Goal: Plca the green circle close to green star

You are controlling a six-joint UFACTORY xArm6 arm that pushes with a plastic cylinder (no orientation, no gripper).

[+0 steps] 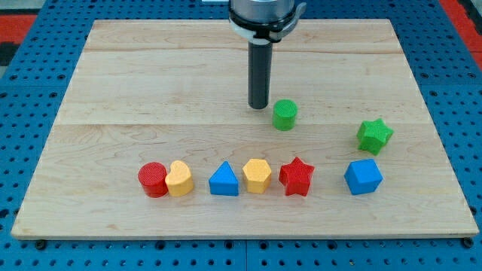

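Note:
The green circle (285, 115) stands on the wooden board (113, 83) a little right of the middle. The green star (374, 135) lies to its right and slightly lower, well apart from it. My tip (259, 106) is on the board just left of the green circle, a small gap between them, slightly higher in the view.
A row of blocks runs along the view's bottom: red circle (153, 179), yellow heart (180, 179), blue triangle (224, 180), yellow hexagon (257, 175), red star (297, 177). A blue cube (363, 177) sits below the green star.

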